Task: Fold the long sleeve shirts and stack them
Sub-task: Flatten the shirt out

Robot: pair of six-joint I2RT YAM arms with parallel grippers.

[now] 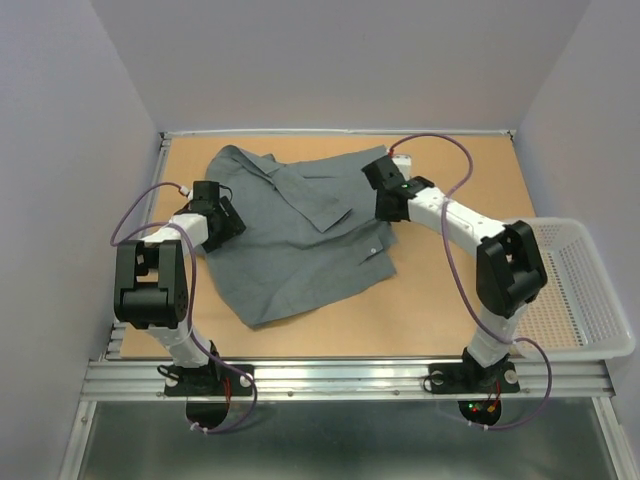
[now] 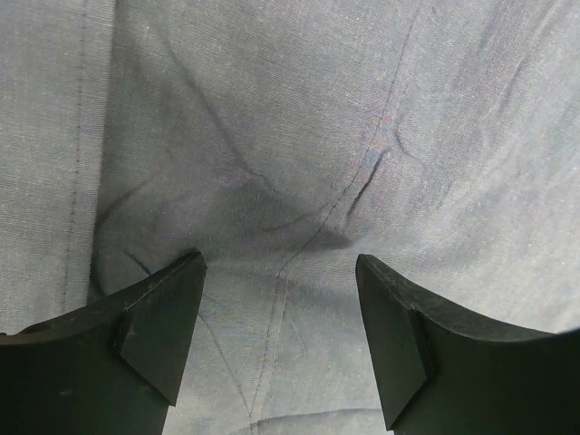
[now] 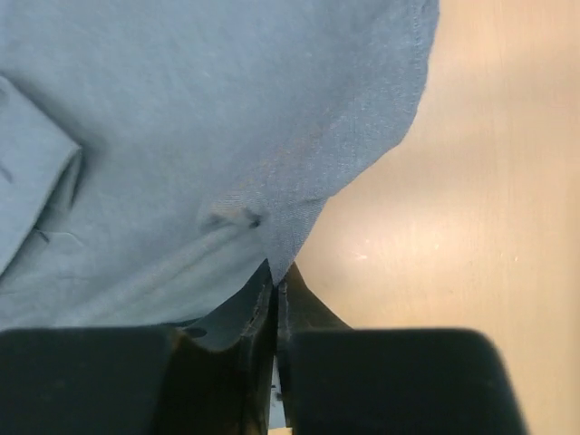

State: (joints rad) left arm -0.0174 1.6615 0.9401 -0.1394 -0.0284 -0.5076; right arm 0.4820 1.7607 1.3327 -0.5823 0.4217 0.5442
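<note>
One grey long sleeve shirt (image 1: 290, 235) lies spread and rumpled on the brown table, its collar toward the far left. My left gripper (image 1: 228, 222) is over the shirt's left edge. Its jaws stand wide apart with cloth (image 2: 281, 181) and a seam below them. My right gripper (image 1: 378, 178) is at the shirt's far right edge. In the right wrist view (image 3: 277, 276) its jaws are pressed together on the hem of the shirt (image 3: 227, 136), with bare table beside it.
A white mesh basket (image 1: 585, 290) overhangs the table's right edge near the right arm's base. Brown table (image 1: 450, 300) shows bare to the right of the shirt and in front of it. Grey walls stand at the left, back and right.
</note>
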